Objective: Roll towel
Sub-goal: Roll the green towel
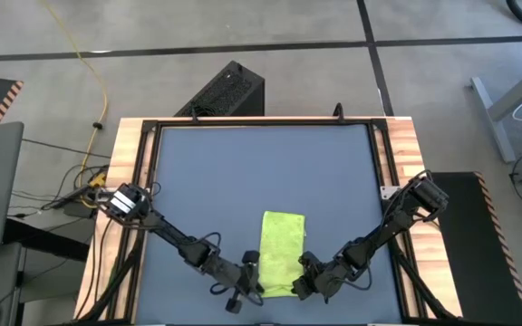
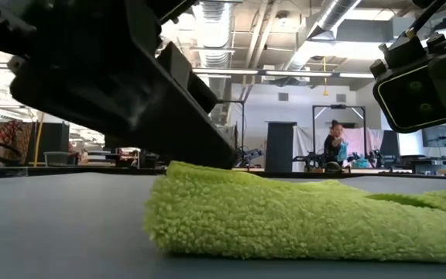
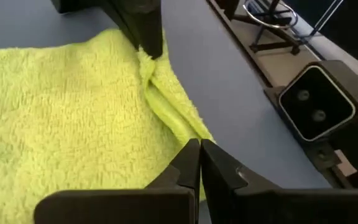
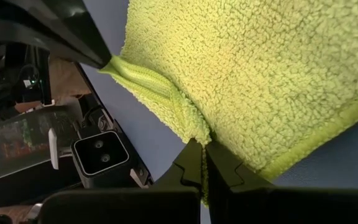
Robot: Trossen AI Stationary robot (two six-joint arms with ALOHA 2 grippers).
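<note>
**Both grippers pinched the towel's near end**

On the left, the left gripper [image 1: 254,286] sat low at the table's near edge, its fingers [image 3: 188,167] clenched tight on the left near corner of the towel [image 1: 281,252]. The lime cloth lay as a folded narrow rectangle on the blue-grey table [image 1: 243,172], running away from that edge, its near hem bunched up between the two arms. To the right, the right gripper [image 1: 299,287] held the opposite near corner, fingers [image 4: 194,163] closed on the thick hem. In the low view the towel [image 2: 300,221] lay thick and flat on the surface.
</note>
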